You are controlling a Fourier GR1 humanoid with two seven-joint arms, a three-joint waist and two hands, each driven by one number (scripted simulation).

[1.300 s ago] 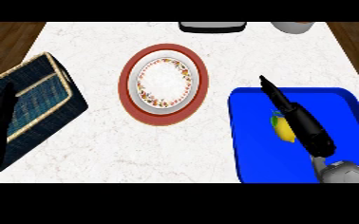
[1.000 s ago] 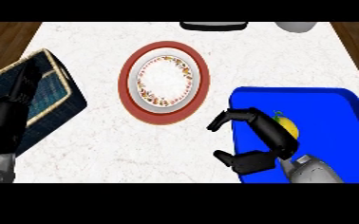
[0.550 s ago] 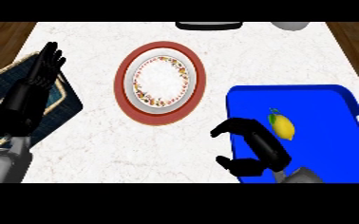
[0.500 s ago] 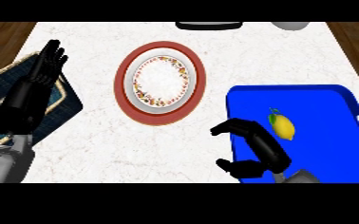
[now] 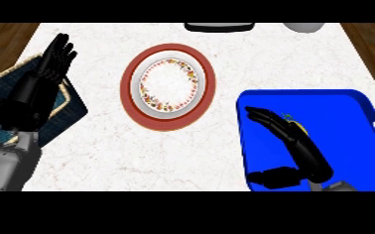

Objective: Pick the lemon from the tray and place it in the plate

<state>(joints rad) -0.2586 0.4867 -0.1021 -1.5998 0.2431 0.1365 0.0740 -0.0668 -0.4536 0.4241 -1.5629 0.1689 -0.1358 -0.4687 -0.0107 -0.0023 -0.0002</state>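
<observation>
Fingers (image 5: 273, 123) of the right hand (image 5: 306, 151) stretch nearly straight over the blue tray (image 5: 344, 129) in the head view, thumb spread apart, grasping nothing. They cover most of the lemon (image 5: 297, 127), which lies in the tray as a thin yellow sliver; contact is hard to make out. The left hand (image 5: 44, 79) rests released, fingers up, over a dark blue checked object (image 5: 70, 110) cut off at the left, the plate (image 5: 170, 85) sits on a red underplate (image 5: 172, 124) on the tabletop (image 5: 110, 158), and a dark item (image 5: 219, 27) and pale bowl (image 5: 304, 27) are cropped at the top.
</observation>
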